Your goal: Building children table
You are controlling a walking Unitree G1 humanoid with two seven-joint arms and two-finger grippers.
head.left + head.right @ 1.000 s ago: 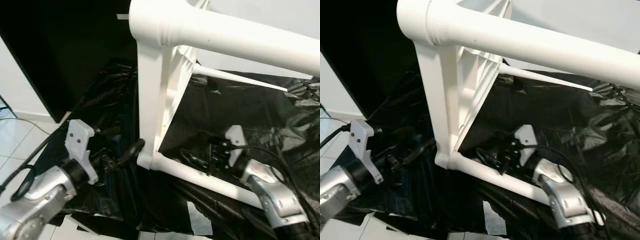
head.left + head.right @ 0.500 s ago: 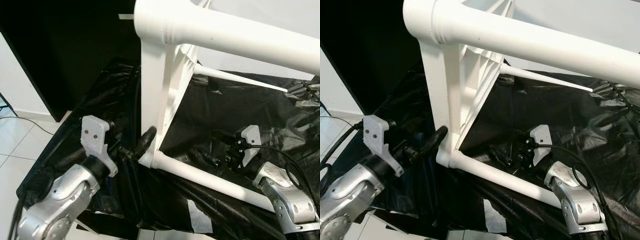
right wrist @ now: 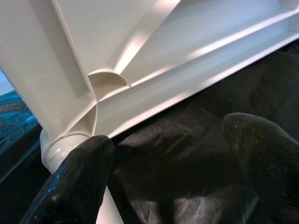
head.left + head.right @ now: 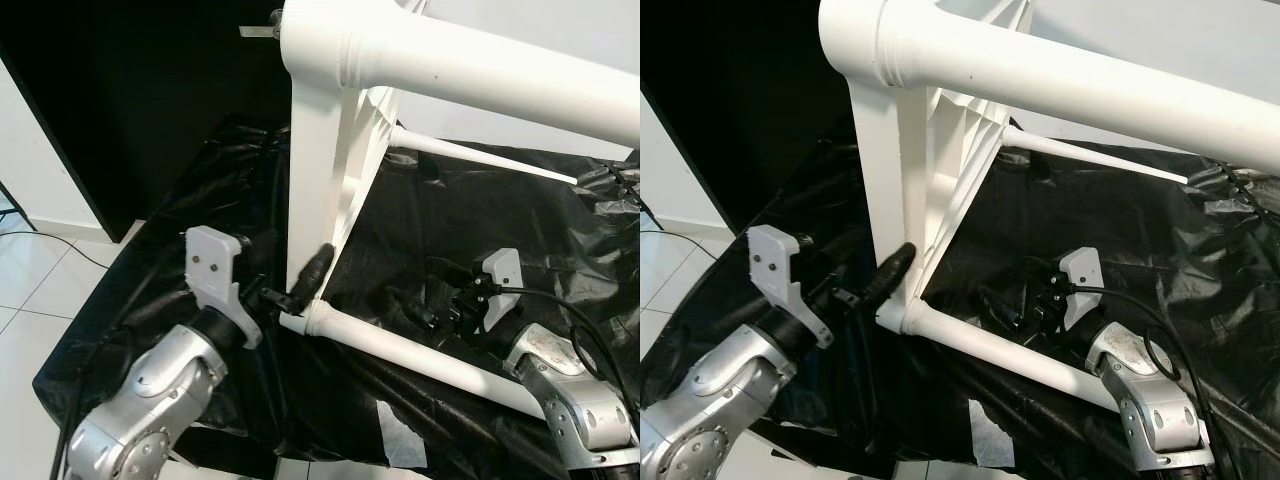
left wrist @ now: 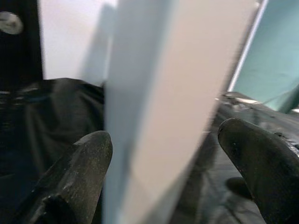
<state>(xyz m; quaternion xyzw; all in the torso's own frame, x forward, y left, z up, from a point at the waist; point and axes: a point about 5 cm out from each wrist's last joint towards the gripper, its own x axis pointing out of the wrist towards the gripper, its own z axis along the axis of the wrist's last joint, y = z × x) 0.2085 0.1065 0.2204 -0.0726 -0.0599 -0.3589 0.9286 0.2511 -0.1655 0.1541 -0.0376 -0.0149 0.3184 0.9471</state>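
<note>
A white plastic children's table (image 4: 340, 150) is standing on its side on black plastic sheeting (image 4: 480, 220), its ribbed underside facing the right arm and its round legs sticking out, one thick leg (image 4: 470, 70) crossing the top of the head views and another (image 4: 420, 355) lying low along the sheeting. The left gripper (image 5: 163, 154) is reaching in at the bottom corner of the upright tabletop edge (image 5: 173, 93), its two black fingers (image 5: 79, 172) spread wide on either side of that white edge; whether they are pressing against it cannot be told. The right gripper (image 3: 168, 158) is hovering with its fingers (image 3: 77, 182) spread apart over the sheeting, just beside the ribbed underside (image 3: 154, 60) and the leg socket (image 3: 60, 144), holding nothing
</note>
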